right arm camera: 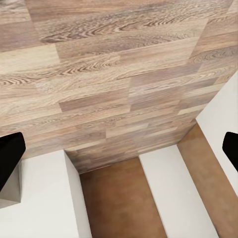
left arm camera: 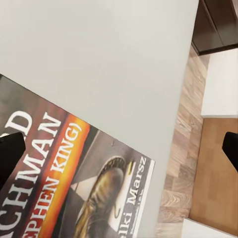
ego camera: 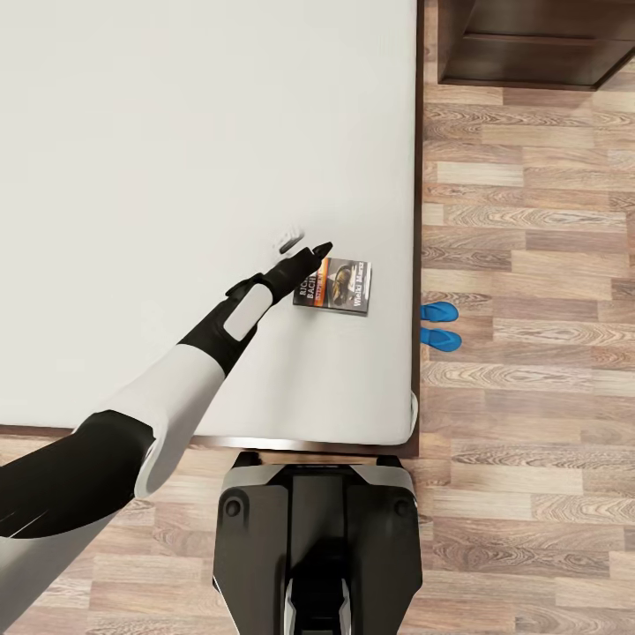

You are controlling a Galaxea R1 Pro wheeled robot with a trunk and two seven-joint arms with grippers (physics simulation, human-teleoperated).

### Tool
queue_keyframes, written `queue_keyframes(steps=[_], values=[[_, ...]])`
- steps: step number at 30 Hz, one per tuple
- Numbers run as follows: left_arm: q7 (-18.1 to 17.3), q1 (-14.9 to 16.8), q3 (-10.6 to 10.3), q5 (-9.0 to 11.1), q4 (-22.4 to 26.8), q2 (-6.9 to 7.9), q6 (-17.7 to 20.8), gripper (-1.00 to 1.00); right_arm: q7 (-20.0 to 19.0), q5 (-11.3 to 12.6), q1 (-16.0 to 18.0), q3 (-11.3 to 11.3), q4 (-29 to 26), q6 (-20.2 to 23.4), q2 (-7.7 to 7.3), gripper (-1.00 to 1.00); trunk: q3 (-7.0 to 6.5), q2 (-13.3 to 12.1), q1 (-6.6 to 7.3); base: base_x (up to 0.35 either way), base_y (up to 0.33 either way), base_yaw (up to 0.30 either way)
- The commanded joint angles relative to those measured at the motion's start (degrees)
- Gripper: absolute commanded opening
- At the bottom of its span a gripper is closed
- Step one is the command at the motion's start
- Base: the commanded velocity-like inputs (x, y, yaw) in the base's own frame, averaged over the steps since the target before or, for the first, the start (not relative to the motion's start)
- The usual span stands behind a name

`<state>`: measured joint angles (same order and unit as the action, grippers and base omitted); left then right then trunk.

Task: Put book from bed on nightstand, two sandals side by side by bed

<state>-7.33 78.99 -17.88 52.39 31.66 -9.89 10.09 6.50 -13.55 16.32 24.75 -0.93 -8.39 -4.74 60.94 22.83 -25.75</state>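
Observation:
The book (ego camera: 335,285) lies flat on the bed's light-grey mattress (ego camera: 176,159), close to its right edge; its dark cover with an orange band also shows in the left wrist view (left arm camera: 74,188). My left gripper (ego camera: 307,244) hovers open at the book's upper left corner, and nothing is between its fingertips (left arm camera: 11,154). Two blue sandals (ego camera: 438,311) (ego camera: 440,339) lie side by side on the floor right beside the bed. The dark wooden nightstand (ego camera: 529,44) stands at the far right. My right gripper (right arm camera: 119,153) is open over wooden floor.
Wood plank floor (ego camera: 529,220) runs along the bed's right side. The robot's dark base (ego camera: 313,538) stands at the bed's near edge. White and brown panels (right arm camera: 44,198) sit below the right gripper.

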Motion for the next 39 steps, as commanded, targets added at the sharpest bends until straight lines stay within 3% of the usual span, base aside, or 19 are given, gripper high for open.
queue_keyframes(steps=[1, 18, 28, 39], values=[[-0.1, 0.0, -0.1, 0.5, 0.0, 0.04, 0.2, 1.0, 0.2, -0.6, 0.0, 0.5, 0.1, -0.2, -0.01, 1.0, 0.05, 0.1, -0.04, 0.0, 0.0, 0.0], [-0.2, 0.0, -0.1, 0.7, -0.5, 0.1, 0.1, 1.0, 0.2, -0.6, 0.0, 0.5, 0.1, -0.2, 0.0, 1.0, 0.05, 0.1, -0.04, 0.0, 0.0, 0.0], [-0.2, 0.0, 0.0, 0.7, -5.1, 0.05, -1.1, 1.0, 0.2, -0.6, 0.0, 0.5, 0.1, -0.2, 0.03, 1.0, 0.05, 0.1, -0.04, 0.0, 0.0, 0.0], [-0.3, 0.0, 0.2, 0.9, -6.6, 0.04, -2.6, 1.0, 0.2, -0.6, 0.0, 0.5, 0.1, -0.2, 0.0, 1.0, 0.05, 0.1, -0.04, 0.0, 0.0, 0.0]])
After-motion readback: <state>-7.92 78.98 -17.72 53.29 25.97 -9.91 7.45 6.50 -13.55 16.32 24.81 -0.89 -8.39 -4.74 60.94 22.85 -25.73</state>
